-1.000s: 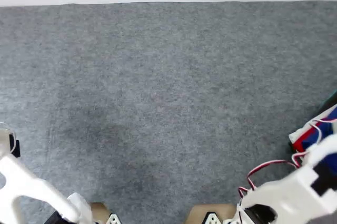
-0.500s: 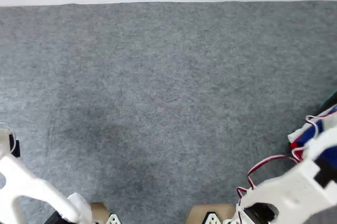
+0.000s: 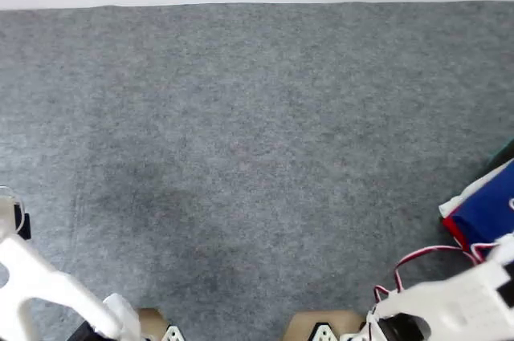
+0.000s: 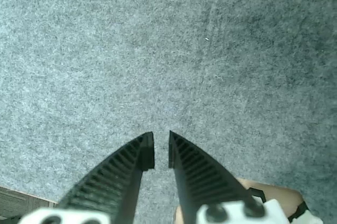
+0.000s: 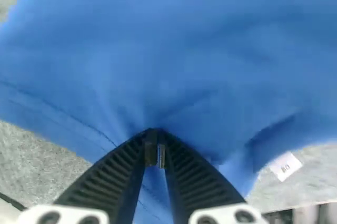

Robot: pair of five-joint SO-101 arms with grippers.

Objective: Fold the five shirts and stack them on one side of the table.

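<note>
Item: blue fabric shirt [image 5: 174, 50], at the right edge of the grey felt worktop [image 3: 241, 156], clenched in my right jaws; left jaws barely parted, empty, well apart.

The table [image 3: 241, 116] is covered from far edge to near edge with grey felt [image 3: 201, 52], which is a shade darker in a patch toward the near left corner. At the right edge, toward the near corner, lies a pile of shirts [image 3: 450, 211]. A blue shirt [image 3: 491, 206] is on top, white and red cloth show under its inner side, and a dark green sliver [image 3: 506, 152] sits just beyond. Two tan mounts [image 3: 317, 323] sit at the near edge.
</note>
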